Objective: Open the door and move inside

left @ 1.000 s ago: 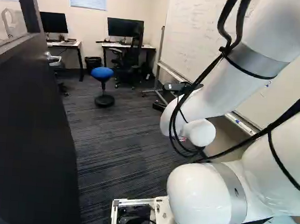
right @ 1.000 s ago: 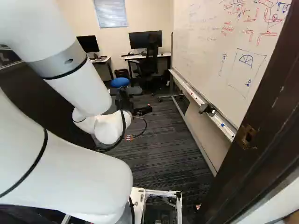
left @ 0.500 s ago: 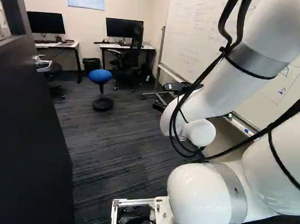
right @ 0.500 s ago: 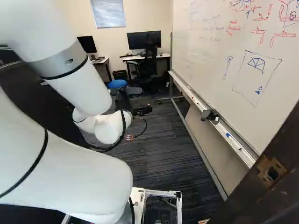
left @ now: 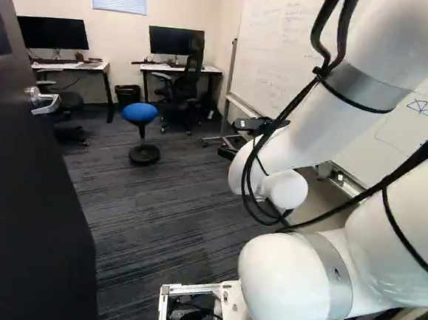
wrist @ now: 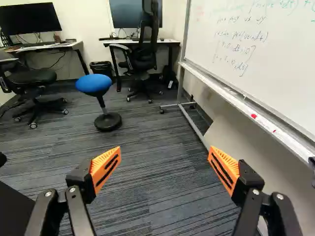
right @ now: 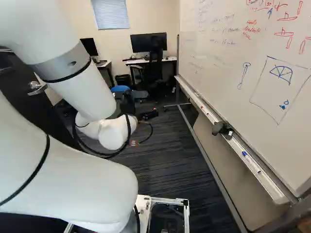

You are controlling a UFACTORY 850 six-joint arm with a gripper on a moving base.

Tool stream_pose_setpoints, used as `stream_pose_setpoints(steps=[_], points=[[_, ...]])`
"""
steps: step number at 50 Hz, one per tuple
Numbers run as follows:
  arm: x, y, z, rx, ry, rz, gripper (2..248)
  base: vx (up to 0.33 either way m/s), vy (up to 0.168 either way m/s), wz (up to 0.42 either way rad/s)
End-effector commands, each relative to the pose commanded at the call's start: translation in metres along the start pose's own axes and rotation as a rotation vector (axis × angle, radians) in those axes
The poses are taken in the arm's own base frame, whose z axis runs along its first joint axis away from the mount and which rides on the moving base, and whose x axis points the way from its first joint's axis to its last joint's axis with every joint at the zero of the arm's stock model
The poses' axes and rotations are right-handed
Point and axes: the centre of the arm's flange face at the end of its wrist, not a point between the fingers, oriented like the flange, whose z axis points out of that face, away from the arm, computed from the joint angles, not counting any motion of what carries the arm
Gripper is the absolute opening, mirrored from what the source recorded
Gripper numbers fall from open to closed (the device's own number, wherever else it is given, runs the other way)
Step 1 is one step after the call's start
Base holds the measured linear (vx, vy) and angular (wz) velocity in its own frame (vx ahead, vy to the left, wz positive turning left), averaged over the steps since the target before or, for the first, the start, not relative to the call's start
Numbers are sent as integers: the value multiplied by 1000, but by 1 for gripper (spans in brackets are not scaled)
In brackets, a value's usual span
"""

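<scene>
We are facing into a room past an open door (left: 32, 205), which is standing at the left of the left base view. Its silver handle (left: 44, 101) is jutting out near the door's far edge, well apart from our gripper (right: 150, 103). Our arm (left: 327, 139) is reaching ahead over the striped carpet (left: 165, 215). In the wrist view we are holding the gripper's (wrist: 164, 153) jaws wide, with the orange pads (wrist: 105, 169) standing well apart and carpet showing between them.

Ahead of the gripper, a blue-topped stool (wrist: 93, 83) is resting its round black foot on the carpet, its stem tilting. Beyond it, two desks are standing by the far wall; the left desk (left: 99, 68) is bearing one monitor (left: 53, 34) and the right desk (left: 210, 70) another monitor (left: 175, 41). A black bin (left: 128, 95) is sitting between the desks. A black office chair (wrist: 140, 59) is standing at the front edge of the right desk, and a second chair (wrist: 32, 81) is standing by the left one.

In the right base view, a whiteboard (right: 233, 63) is running along the right side. The ledge (right: 262, 175) under its lower edge is carrying a small blue item (right: 244, 153) toward its near end and a black object (right: 222, 129) farther back.
</scene>
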Motion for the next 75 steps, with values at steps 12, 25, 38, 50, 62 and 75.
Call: stream_pose_setpoints(steps=[12, 25, 38, 50, 62, 75], points=[[0, 0, 0, 0, 0, 0, 247, 187, 11, 38], [0, 0, 0, 0, 0, 0, 247, 172, 22, 134], [0, 0, 0, 0, 0, 0, 247, 188, 15, 74], [0, 0, 0, 0, 0, 0, 247, 206, 9, -2], [0, 0, 0, 0, 0, 0, 247, 202, 8, 0], [0, 0, 0, 0, 0, 0, 247, 198, 8, 0]])
